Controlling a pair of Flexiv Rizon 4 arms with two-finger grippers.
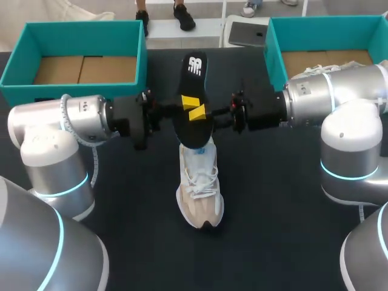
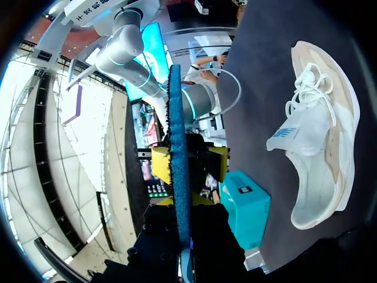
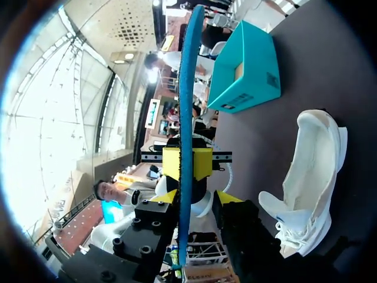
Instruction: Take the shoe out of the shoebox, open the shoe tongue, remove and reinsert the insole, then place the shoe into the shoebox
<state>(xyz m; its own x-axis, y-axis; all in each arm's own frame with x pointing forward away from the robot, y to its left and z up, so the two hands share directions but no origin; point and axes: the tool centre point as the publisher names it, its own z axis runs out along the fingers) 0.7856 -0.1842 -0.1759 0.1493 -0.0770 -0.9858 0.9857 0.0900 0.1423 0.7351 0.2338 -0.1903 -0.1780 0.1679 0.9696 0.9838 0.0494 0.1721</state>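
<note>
Fingers of our left gripper [image 2: 181, 203] are clamped on the insole [image 1: 194, 91] from both sides, near its middle, holding it in the air above the table [image 1: 291, 236]. Our right gripper [image 3: 197, 200] meets the same stretch of the insole from the opposite side. Its fingers stand spread, one lying against the insole and the other clear of it with a gap showing, so it has no grip. From the head view we see the insole's black face with a white mark, and from either wrist only its blue edge. It hangs over the heel end of the shoe [image 1: 200, 188], and the wrist views show it clear of the shoe. The beige and white shoe stands on its sole around the middle of the table, laces up, toe toward the near edge. A teal shoebox [image 1: 85, 39] sits open at the far left corner and a second teal shoebox [image 1: 273, 48] at the far right corner, both well apart from the shoe
</note>
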